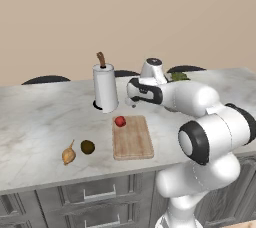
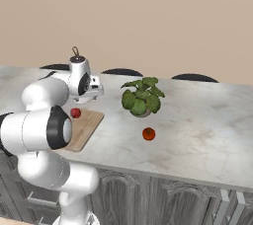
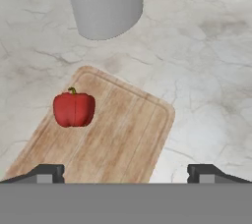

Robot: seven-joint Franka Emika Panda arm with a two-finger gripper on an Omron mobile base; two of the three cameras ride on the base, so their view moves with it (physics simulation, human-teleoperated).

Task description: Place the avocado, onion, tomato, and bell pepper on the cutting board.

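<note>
Bell pepper [image 3: 74, 109] on the cutting board [image 3: 113, 139], gripper [image 3: 125, 173] released above it.
Onion [image 1: 68, 155] and avocado [image 1: 87, 147] lie lower left on the counter [image 1: 40, 122]; tomato [image 2: 148, 133] sits centre, below the plant [image 2: 142, 95].

the bell pepper [image 1: 120, 121] sits on the cutting board [image 1: 132, 139], at its far corner just before the paper towel roll [image 1: 105, 88]. the avocado [image 1: 87, 147] and onion [image 1: 68, 155] lie side by side left of the board; the tomato [image 2: 148, 133] lies before the plant [image 2: 142, 96], well right.
</note>
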